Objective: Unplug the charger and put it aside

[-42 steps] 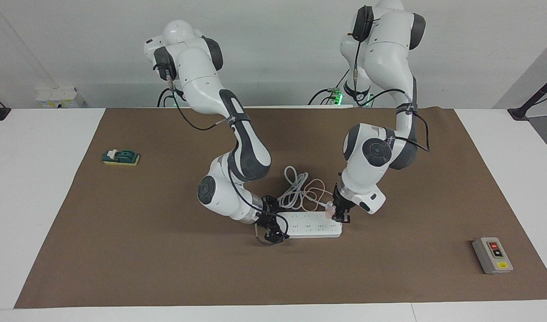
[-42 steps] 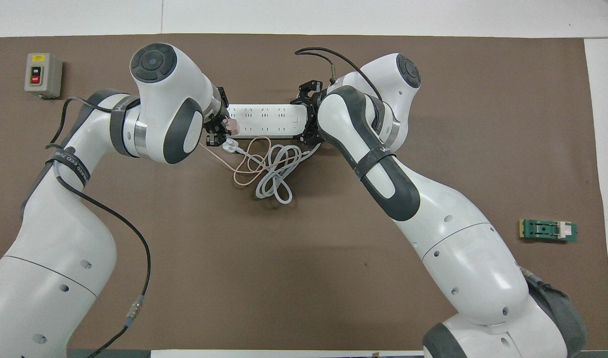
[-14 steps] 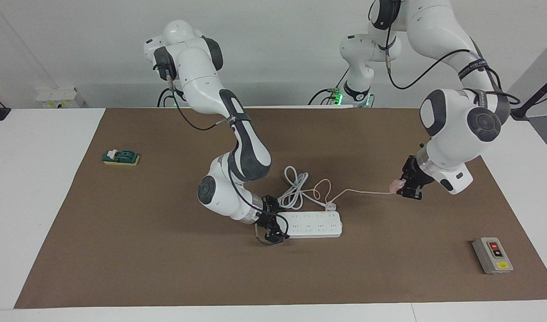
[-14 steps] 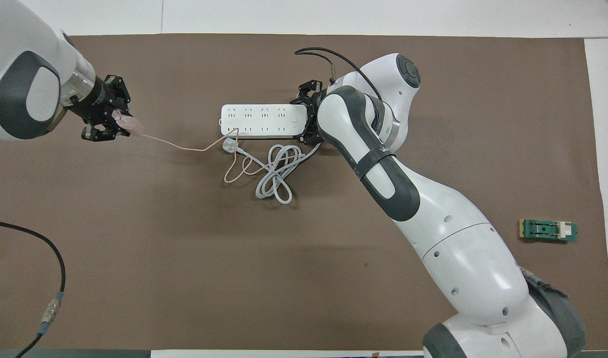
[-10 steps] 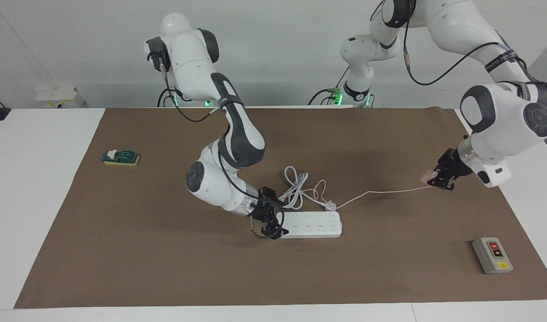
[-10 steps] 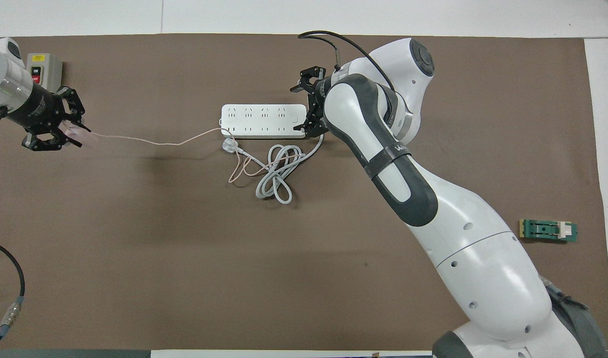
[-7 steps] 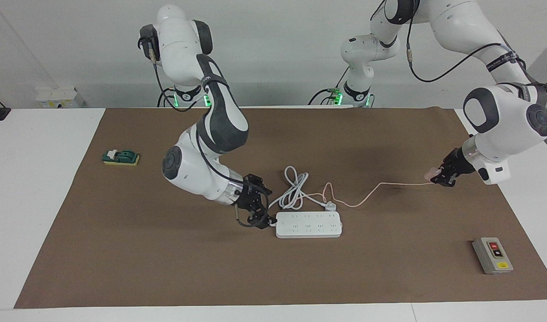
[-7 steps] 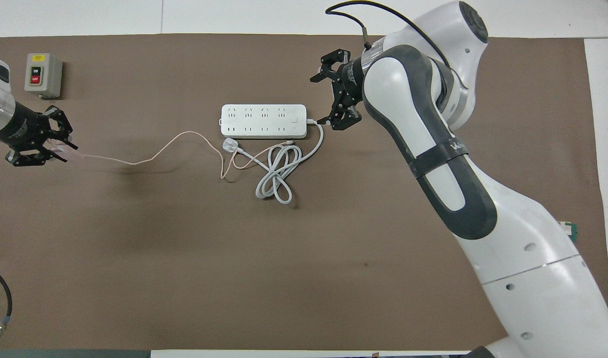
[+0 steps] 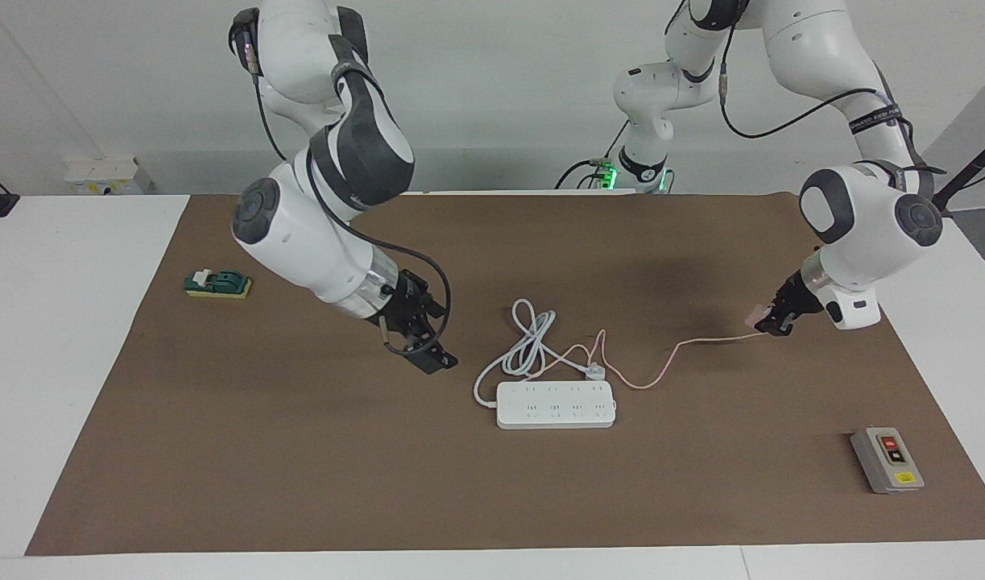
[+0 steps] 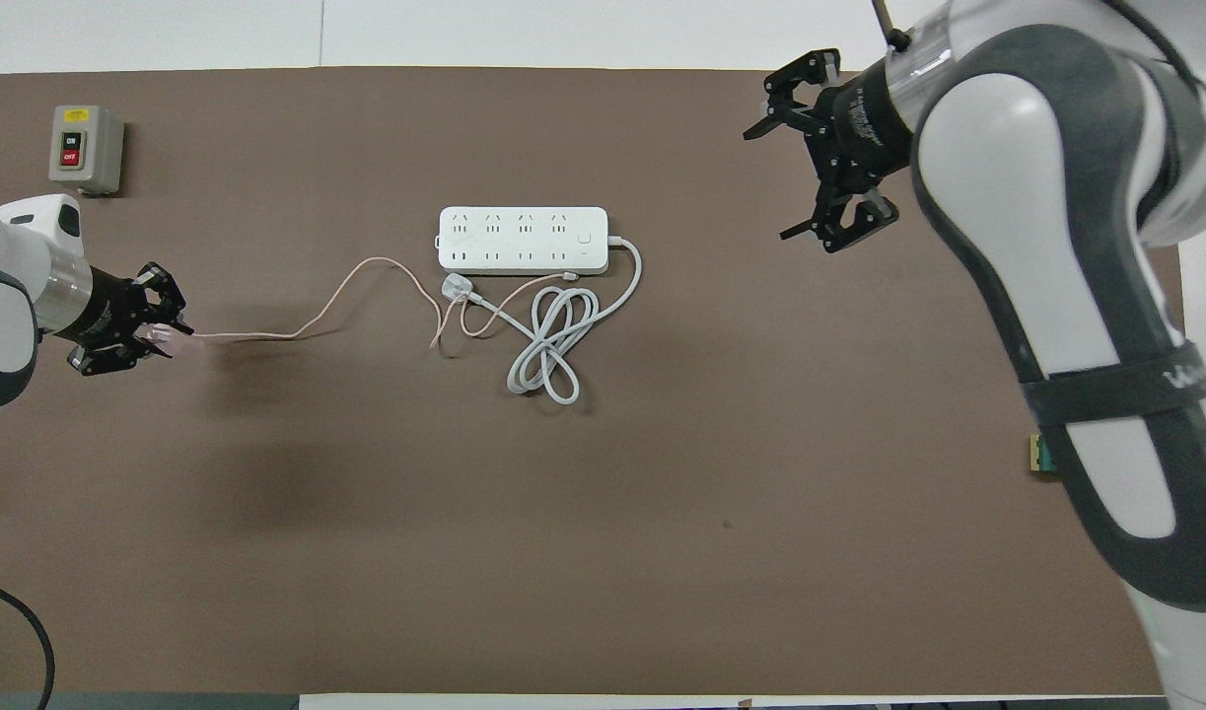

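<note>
The charger (image 9: 756, 316), a small pale-pink cube, is out of the power strip (image 9: 556, 404) and sits in my left gripper (image 9: 770, 324), low over the mat toward the left arm's end of the table. Its thin pink cable (image 9: 669, 353) trails back to the coil beside the strip. In the overhead view the left gripper (image 10: 154, 335) is shut on the charger (image 10: 161, 338), with the cable (image 10: 297, 332) slack on the mat. My right gripper (image 9: 432, 354) is open and empty, raised over the mat beside the strip's end; in the overhead view it (image 10: 775, 177) stands well clear of the strip (image 10: 524, 240).
A thicker white cable (image 9: 528, 342) lies coiled nearer to the robots than the strip, its white plug (image 9: 594, 371) loose beside the strip. A grey switch box (image 9: 887, 461) stands toward the left arm's end. A green part (image 9: 218, 283) lies toward the right arm's end.
My left gripper pulled the charger out of the strip and carried it toward the left arm's end; the cable has slackened. My right gripper left the strip's end and rose toward the right arm's end.
</note>
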Motion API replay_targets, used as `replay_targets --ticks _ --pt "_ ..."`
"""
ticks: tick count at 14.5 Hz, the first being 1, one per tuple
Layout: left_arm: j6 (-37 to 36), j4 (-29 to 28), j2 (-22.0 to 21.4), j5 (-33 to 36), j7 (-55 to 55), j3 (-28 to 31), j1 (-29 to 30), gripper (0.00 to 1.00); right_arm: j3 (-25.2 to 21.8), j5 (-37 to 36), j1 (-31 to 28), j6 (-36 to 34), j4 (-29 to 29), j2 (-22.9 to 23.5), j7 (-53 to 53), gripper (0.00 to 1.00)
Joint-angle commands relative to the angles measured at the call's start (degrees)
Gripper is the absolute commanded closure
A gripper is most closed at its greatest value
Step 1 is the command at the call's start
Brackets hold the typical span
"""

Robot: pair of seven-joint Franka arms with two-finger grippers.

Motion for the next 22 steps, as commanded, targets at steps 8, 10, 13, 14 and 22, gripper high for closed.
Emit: replay_targets --ticks 8,10,13,14,22 --pt "-19.5 14.6 -2.2 1.9 18.0 0.3 1.0 0.00 0.4 -25.2 -8.9 -9.9 -2.8 -9.7 -64.4 0.00" --pt "-22.2 17.0 -3.0 1.9 25.1 0.2 1.3 0.00 0.4 -27.3 -10.4 -9.9 -2.8 -10.8 -75.0 0.00" --pt "-28.5 21.7 -3.9 2.0 30.4 -0.3 0.4 0.00 0.5 -27.5 -13.0 -10.3 -6.3 -15.2 -83.6 0.00" --pt "-30.1 22.9 -3.9 1.6 30.5 -0.5 0.4 0.00 0.5 -27.6 -13.5 -10.4 -9.4 -17.9 -83.7 0.00" --pt "-39.6 26.0 -10.5 1.0 36.3 -3.9 0.1 0.00 2.3 -34.7 -16.6 -6.0 -24.9 -27.7 -88.9 0.00"
